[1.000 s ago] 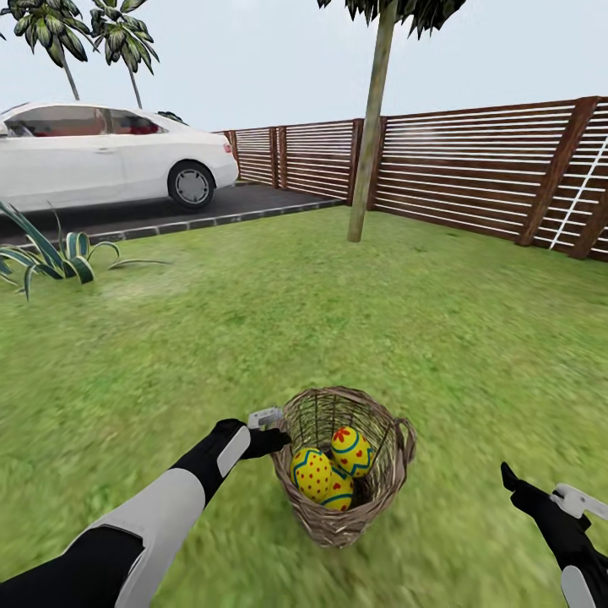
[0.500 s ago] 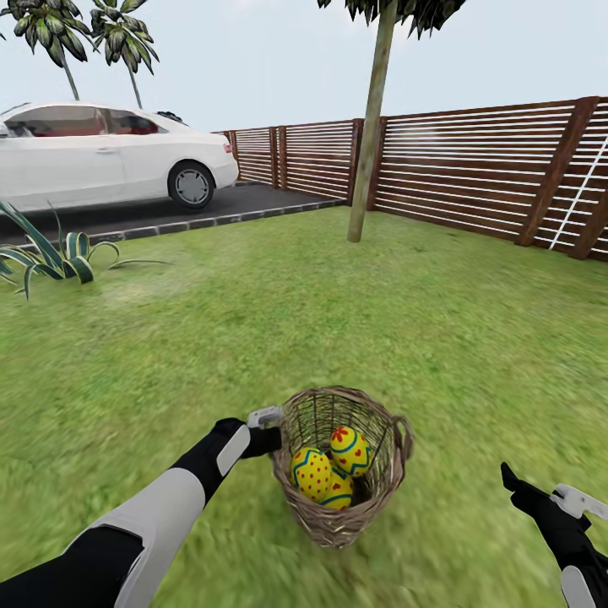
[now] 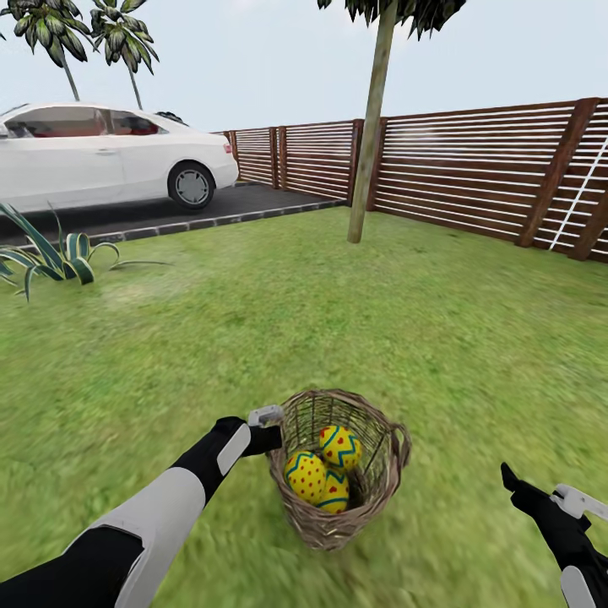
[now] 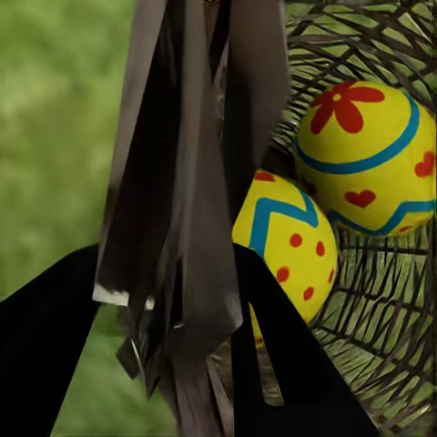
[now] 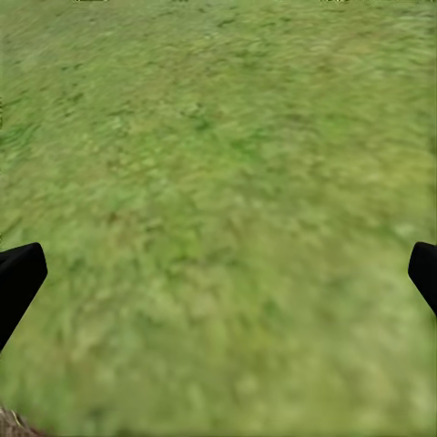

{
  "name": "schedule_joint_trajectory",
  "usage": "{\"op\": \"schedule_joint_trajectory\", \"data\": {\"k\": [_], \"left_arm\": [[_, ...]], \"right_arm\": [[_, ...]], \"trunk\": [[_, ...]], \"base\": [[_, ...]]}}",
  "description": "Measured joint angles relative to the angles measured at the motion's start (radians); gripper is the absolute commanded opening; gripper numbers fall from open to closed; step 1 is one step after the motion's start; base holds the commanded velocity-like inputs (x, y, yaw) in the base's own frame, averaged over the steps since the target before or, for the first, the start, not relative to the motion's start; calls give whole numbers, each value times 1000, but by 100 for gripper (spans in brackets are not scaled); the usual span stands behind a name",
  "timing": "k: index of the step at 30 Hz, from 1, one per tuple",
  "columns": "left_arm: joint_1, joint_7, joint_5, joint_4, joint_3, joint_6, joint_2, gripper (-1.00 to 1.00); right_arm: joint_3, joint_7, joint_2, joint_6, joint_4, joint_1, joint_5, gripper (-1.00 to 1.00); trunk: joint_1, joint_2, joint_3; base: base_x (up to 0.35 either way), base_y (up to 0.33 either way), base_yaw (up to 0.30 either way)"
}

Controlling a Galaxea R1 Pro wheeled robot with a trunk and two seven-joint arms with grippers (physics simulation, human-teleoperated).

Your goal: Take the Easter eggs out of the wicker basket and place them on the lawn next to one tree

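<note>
Left tool (image 3: 272, 437) clamps woven-twig wicker basket (image 3: 314, 515) rim; right tool (image 5: 218, 273) spread apart

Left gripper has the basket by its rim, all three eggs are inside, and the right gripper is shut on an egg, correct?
Not quite: the right gripper is open and empty over the lawn, as the right wrist view shows. The left gripper does clamp the basket rim, eggs inside.

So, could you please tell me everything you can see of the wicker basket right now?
The wicker basket is small, round and brown, of open twig weave, with a loop handle on its right side. It stands on the lawn, tilted, and holds three Easter eggs. The left gripper grips its rim, one finger outside the wall and one inside.
</note>
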Motion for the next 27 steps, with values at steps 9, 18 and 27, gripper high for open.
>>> {"op": "schedule_joint_trajectory", "data": {"k": [9,18,27], "left_arm": [[-2,-1,-1,-24,0,5,0,-100],[-2,-2,-4,-26,1,7,3,-100],[-3,-2,-7,-26,78,10,6,-100]], "right_arm": [[0,-1,1,0,1,0,0,100],[0,-2,1,0,2,0,0,100],[1,0,3,-3,1,0,4,100]], "trunk": [[-35,63,28],[-69,126,56],[-104,189,85]], "base": [[0,0,0],[0,0,0],[0,0,0]]}}
